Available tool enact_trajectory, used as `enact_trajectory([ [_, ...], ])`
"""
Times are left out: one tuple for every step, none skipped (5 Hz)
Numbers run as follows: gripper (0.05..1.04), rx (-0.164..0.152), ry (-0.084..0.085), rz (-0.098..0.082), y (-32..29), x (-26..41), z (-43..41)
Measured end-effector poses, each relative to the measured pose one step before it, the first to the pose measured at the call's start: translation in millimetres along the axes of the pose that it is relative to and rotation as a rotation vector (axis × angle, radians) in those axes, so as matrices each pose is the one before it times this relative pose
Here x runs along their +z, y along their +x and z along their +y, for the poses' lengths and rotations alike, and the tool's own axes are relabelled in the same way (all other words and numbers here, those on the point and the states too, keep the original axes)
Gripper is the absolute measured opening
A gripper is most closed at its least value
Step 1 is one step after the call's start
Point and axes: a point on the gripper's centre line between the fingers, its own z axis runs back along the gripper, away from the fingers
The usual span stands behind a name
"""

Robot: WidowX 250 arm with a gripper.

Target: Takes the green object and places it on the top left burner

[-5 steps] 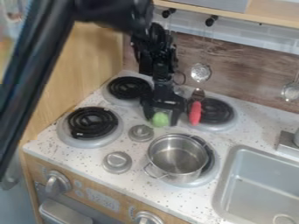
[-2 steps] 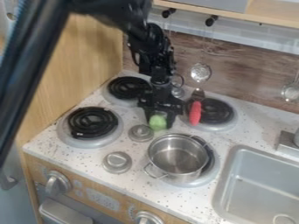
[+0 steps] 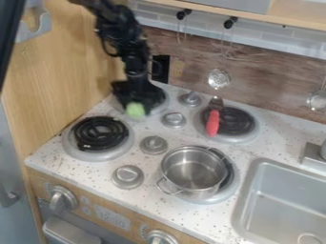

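Pinching the green object (image 3: 135,111) at its tips, the gripper (image 3: 136,105) hangs over the top left burner (image 3: 158,109), by the countertop's (image 3: 47,155) back left corner. Green object shows at the burner's front side, low under the gripper. Can't tell if it touches the coil or sits just above it.

Step in hand looks like the final set-down; carry is mostly done, release isn't. How I'd do it:

- Check centring first. It looks biased toward the front edge of the burner, so nudge it toward the back if there's still air under it. Don't drag it over the coil.
- Go straight down, slow, stop at first contact. Pressing could tip it or make it skid on the ridges.
- Looks roundish, so it may roll. Let it settle with the fingers still around it.
- Spread the fingers evenly, just enough to clear. One side sticking would pull it toward the rim.
- Lift straight up before any sideways move.

Watch clearance: wood panel (image 3: 64,71) along the countertop's left edge, and the small knob (image 3: 173,120) right of the burner. Pot (image 3: 194,174) and red-handled spatula (image 3: 212,123) are well apart from the drop spot, so leave them alone.
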Motion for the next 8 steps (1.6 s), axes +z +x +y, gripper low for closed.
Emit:
enact_trajectory([
  [0.617,0.0119,-0.0261,-0.1220,27.96,7.92,2.02],
  [0.617,0.0410,-0.0505,-0.0530,11.99,-9.42,7.77],
  [0.616,0.0261,-0.0141,-0.0385,9.53,-3.23,2.58],
  [0.617,0.0139,0.0166,-0.0082,1.62,-14.80,4.63],
  [0.672,0.0230,0.0300,0.0133,-0.95,-7.66,6.37],
  [0.943,0.0389,-0.0086,0.0004,-3.97,-2.41,-1.88],
  [1.012,0.0369,-0.0303,0.0029,-12.09,5.71,-4.24],
  [1.005,-0.0073,-0.0223,0.0007,-4.89,22.30,-6.68],
])
